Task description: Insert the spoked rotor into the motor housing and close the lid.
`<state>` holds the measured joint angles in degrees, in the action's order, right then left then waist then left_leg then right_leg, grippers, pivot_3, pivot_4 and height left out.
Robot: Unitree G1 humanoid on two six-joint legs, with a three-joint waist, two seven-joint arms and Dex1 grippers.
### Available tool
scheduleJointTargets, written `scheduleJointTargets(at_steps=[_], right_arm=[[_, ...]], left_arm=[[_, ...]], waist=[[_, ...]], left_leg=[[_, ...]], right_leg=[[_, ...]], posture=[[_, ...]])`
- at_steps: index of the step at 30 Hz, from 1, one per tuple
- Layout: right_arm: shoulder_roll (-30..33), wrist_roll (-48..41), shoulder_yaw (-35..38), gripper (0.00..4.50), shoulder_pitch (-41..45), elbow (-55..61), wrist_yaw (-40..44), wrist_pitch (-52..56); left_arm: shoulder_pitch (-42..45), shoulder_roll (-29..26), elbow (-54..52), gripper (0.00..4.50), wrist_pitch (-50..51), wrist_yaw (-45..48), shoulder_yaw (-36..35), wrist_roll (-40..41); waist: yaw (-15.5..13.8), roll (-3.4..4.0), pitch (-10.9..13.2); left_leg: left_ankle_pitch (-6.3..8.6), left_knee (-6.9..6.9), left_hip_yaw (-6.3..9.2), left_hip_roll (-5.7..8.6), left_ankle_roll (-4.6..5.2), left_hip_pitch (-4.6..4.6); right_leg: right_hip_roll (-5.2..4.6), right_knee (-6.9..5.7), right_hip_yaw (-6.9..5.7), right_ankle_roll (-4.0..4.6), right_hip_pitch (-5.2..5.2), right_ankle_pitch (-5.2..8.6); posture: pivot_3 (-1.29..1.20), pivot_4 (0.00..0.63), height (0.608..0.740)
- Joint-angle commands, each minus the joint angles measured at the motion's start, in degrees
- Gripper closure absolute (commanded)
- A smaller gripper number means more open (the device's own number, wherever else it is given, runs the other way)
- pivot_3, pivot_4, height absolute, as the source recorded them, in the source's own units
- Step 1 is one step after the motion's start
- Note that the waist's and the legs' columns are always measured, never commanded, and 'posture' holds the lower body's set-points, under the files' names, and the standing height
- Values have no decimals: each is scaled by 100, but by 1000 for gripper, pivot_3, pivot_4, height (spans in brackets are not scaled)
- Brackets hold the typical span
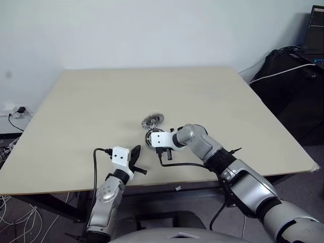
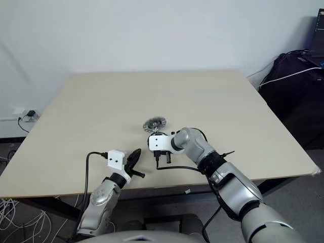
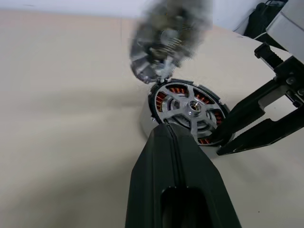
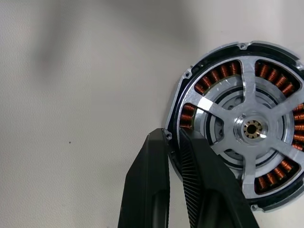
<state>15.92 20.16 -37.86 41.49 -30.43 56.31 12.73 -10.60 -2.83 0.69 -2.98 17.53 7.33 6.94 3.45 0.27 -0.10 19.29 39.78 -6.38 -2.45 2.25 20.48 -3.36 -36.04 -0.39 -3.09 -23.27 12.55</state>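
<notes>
The round shallow motor housing (image 4: pixel 242 128), w/ its ring of copper-brown windings, sits flat on the pale wooden table (image 1: pixel 101 101), toward the near edge and roughly mid-width. The flat silver spoked rotor (image 3: pixel 190 107) lies inside it already, spokes over the windings, small hub at centre.

The right gripper (image 4: pixel 175 142) comes down at the housing's rim. Its two black fingers (image 4: pixel 152 180) are almost together, only a thin gap left, and the housing's dark edge sits right in that gap. One finger is outside on the table side, the other over the windings. Looks like a pinch on the rim, but can't say for sure it's clamped.

The left gripper (image 1: pixel 135 158) is near the table's front edge, fingers fully closed w/ nothing between them, pointing toward the housing but clear of it.

The round silver-grey lid (image 1: pixel 153 120) w/ the ribbed rim is just behind the housing, on the far side from the robot. It's blurred in the left eye and left wrist views, so whether it rests flat or tilted I can't tell. In the left wrist view it seems to meet the housing's far edge.
</notes>
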Motion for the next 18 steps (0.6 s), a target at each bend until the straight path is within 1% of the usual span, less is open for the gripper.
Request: scheduleJointTargets(at_steps=[1, 5, 8, 11, 18], right_arm=[[60, 41, 142, 4372, 51, 165, -33, -58], [39, 7, 232, 4372, 8, 209, -179, -43], [-2, -70, 413, 4372, -76, 446, -382, 95], [117, -146, 532, 4372, -276, 1015, -297, 296], [717, -178, 516, 4372, -1013, 2527, 40, 811]], left_arm=[[70, 21, -137, 4500, -43, 15, 26, 23], [73, 18, -131, 4500, -34, 25, 30, 25], [72, 16, -130, 4500, -19, 28, 29, 29], [69, 20, -126, 4500, -10, 21, 18, 36], [100, 22, -93, 4500, 49, 53, 3, 104]], waist=[[-1, 0, 0], [-3, 0, 0], [0, 0, 0], [-11, 0, 0], [-64, 0, 1]], left_leg=[[0, 0, 0, 0, 0, 0], [0, 0, 0, 0, 0, 0], [0, 0, 1, 0, 0, 0], [0, 2, 0, -1, 0, 2], [0, 2, 8, -1, 0, 17]], right_leg=[[0, 0, 0, 0, 0, 0], [0, 0, 0, 0, 0, 0], [0, 0, -1, 0, 1, 0], [0, -1, 0, 1, -2, -1], [0, 4, -8, 2, -11, 0]], posture=[[0, 0, 740], [0, 0, 740], [0, 0, 740], [0, 0, 740], [0, 0, 740]])
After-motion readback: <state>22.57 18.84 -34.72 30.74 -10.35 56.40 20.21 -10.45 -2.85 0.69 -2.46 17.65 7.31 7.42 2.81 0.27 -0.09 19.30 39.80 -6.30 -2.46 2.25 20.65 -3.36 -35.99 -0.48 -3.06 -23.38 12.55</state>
